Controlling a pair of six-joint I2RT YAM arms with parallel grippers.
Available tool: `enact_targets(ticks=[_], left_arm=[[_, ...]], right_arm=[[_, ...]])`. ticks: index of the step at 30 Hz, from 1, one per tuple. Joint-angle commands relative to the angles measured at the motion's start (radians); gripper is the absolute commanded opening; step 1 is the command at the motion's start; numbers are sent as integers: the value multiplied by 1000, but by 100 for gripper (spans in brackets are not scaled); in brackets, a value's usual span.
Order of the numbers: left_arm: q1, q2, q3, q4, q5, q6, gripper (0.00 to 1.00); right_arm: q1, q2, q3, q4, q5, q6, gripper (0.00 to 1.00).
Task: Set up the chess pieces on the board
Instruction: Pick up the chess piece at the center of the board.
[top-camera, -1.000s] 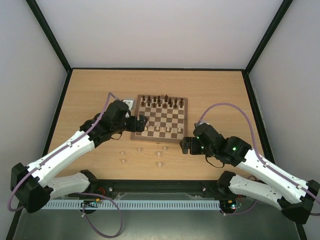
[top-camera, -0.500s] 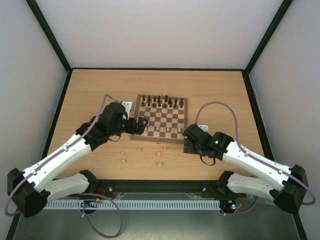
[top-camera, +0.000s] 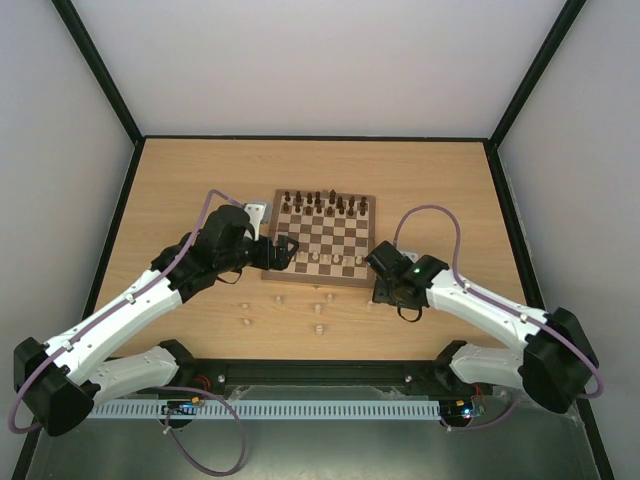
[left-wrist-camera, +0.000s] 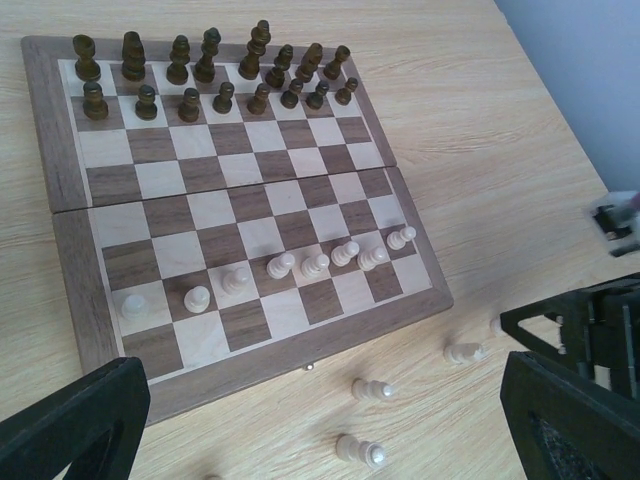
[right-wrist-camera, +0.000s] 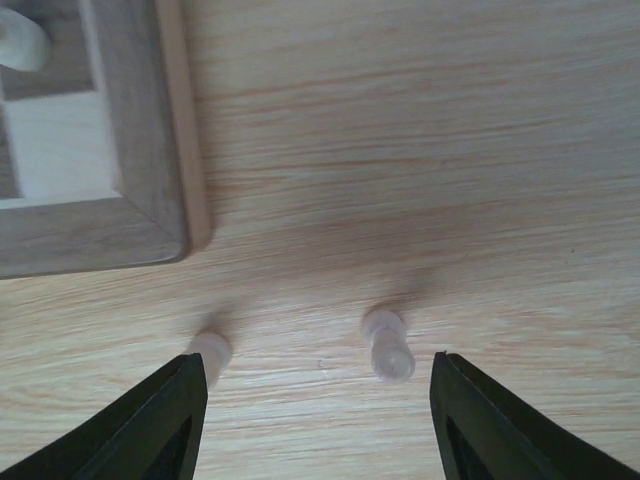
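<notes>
The board (top-camera: 325, 237) lies mid-table, with dark pieces on its far rows and a row of pale pawns (left-wrist-camera: 313, 265) near its front. Several pale chess pieces (top-camera: 318, 309) lie loose on the table in front of it. My left gripper (top-camera: 286, 250) hovers open and empty over the board's near left corner. My right gripper (top-camera: 378, 291) is open and low over the table by the board's near right corner (right-wrist-camera: 130, 200). One pale piece (right-wrist-camera: 388, 345) lies between its fingers, and another (right-wrist-camera: 210, 351) lies beside its left finger (right-wrist-camera: 150, 430).
In the left wrist view the board (left-wrist-camera: 70, 150) fills the frame and loose pale pieces (left-wrist-camera: 375, 390) lie on the tabletop below it. The right arm (left-wrist-camera: 590, 325) shows at the right edge. From above, a white part of the left arm's wrist shows by the board's far left corner.
My right gripper has stayed by the board's near right corner, over the loose pale pieces. The left arm shifted slightly and then held still.
</notes>
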Motion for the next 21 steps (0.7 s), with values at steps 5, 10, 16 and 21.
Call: enact_targets(ticks=[5,10,16,21], left_arm=[[-8,-2,-15,17,36,4,99],[-9,3,-18,29,51,6,99],[-11,1,-20,29,58,8,99],[-12,0,-20,28,56,8,99]], right_arm=[[-14,34,-84,33,11,54,59],[-23,17,-136,55,6,68,54],[-47,14,-144,74,0,59,39],[-63,6,-145,83,-4,49,30]])
